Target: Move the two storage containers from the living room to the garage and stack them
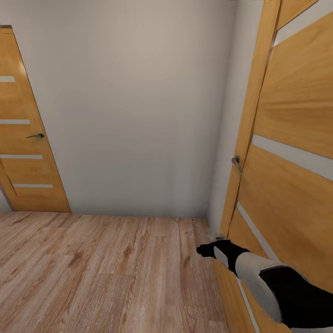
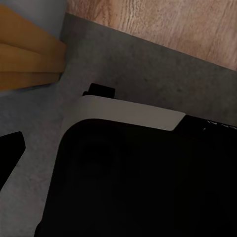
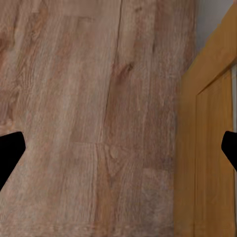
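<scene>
Storage containers nowhere to be made out from this spot in a hallway corner – only light wood plank floor (image 1: 92,273), some grey concrete-like floor, a white wall (image 1: 134,106), and orange-wood doors, one at the far left (image 1: 27,152) and one close on the right (image 1: 291,175). Right gripper (image 3: 118,148) with fingers (image 3: 10,153) spread wide and holding nothing, its arm (image 1: 259,273) hard against the near door; left fingers (image 2: 10,148) barely in frame, so cannot tell their spread. Likely trouble – scraping or jamming that arm on the door or its handle (image 1: 237,163) while turning, given so little clearance.
</scene>
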You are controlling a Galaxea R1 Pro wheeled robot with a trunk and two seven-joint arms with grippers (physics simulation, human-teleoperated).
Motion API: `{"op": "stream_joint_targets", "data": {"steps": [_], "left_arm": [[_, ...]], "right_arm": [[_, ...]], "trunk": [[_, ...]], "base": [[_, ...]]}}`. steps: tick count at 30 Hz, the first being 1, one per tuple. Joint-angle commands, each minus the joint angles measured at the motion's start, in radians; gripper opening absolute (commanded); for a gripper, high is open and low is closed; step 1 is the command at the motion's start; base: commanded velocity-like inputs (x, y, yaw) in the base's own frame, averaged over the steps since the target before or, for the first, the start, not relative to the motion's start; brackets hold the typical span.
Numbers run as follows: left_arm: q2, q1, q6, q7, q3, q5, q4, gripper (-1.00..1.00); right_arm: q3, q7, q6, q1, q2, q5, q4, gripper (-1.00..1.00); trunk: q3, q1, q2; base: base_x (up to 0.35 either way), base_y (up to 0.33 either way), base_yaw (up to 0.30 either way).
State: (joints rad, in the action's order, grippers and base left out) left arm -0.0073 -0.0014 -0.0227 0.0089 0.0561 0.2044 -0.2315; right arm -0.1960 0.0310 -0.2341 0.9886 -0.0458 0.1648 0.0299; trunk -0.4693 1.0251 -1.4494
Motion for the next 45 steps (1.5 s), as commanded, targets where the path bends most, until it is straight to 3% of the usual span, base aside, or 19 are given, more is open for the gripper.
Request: {"op": "stream_joint_targets", "data": {"steps": [1, 3, 4, 6, 10, 12, 13, 14, 17, 22, 45], "left_arm": [[0.0, 0.0, -0.002, 0.0, 0.006, 0.002, 0.0, 1.0], [0.001, 0.0, -0.002, 0.001, 0.005, 0.002, 0.0, 1.0], [0.001, 0.0, -0.002, 0.0, 0.005, 0.002, 0.0, 1.0], [0.001, 0.0, -0.002, 0.0, 0.005, 0.001, 0.0, 1.0], [0.0, 0.0, -0.002, -0.001, 0.004, 0.001, 0.0, 1.0], [0.001, 0.0, -0.002, -0.001, 0.005, 0.001, 0.0, 1.0], [0.001, 0.0, -0.002, -0.001, 0.005, 0.001, 0.001, 1.0], [0.001, 0.0, -0.002, 0.0, 0.005, 0.001, 0.001, 1.0], [0.001, 0.0, -0.002, 0.0, 0.005, 0.001, 0.001, 1.0], [0.0, 0.0, -0.003, -0.001, 0.004, 0.0, 0.001, 1.0], [-0.001, 0.0, -0.003, 0.0, 0.006, 0.001, 0.001, 1.0]], "right_arm": [[-0.009, 0.005, 0.001, -0.125, 0.014, 0.021, 0.002, 1.0], [-0.009, 0.006, 0.002, -0.211, 0.022, 0.024, 0.002, 1.0], [-0.009, 0.007, 0.002, -0.294, 0.026, 0.024, 0.002, 1.0], [-0.009, 0.007, 0.004, -0.393, 0.03, 0.023, 0.002, 1.0], [-0.01, 0.007, 0.035, -0.515, 0.031, 0.02, 0.002, 1.0], [-0.01, 0.006, 0.081, -0.564, 0.032, 0.02, 0.002, 1.0], [-0.01, 0.004, 0.122, -0.595, 0.032, 0.021, 0.002, 1.0], [-0.01, -0.001, 0.212, -0.655, 0.035, 0.021, 0.002, 1.0], [-0.01, -0.006, 0.304, -0.725, 0.045, 0.021, 0.003, 1.0], [-0.01, -0.008, 0.332, -0.755, 0.049, 0.022, 0.004, 1.0], [-0.011, -0.009, 0.34, -0.781, 0.066, 0.021, 0.004, 1.0]], "trunk": [[-0.001, 0.0, -0.001], [-0.001, 0.0, -0.001], [-0.001, 0.0, -0.001], [-0.001, 0.0, -0.001], [-0.001, 0.0, -0.001], [-0.001, 0.0, -0.001], [-0.001, 0.0, -0.001], [-0.001, 0.0, -0.001], [-0.001, 0.0, -0.001], [-0.001, 0.0, -0.001], [-0.001, 0.0, -0.001]], "base": [[0.0, 0.0, 0.0], [0.0, 0.0, 0.0], [0.0, 0.0, 0.0], [0.0, 0.0, 0.0], [0.0, 0.0, 0.0], [0.0, 0.0, 0.0], [0.0, 0.0, 0.0], [0.0, 0.0, 0.0], [0.0, 0.0, 0.0], [0.0, 0.0, 0.0], [0.008, 0.0, 0.0]]}}
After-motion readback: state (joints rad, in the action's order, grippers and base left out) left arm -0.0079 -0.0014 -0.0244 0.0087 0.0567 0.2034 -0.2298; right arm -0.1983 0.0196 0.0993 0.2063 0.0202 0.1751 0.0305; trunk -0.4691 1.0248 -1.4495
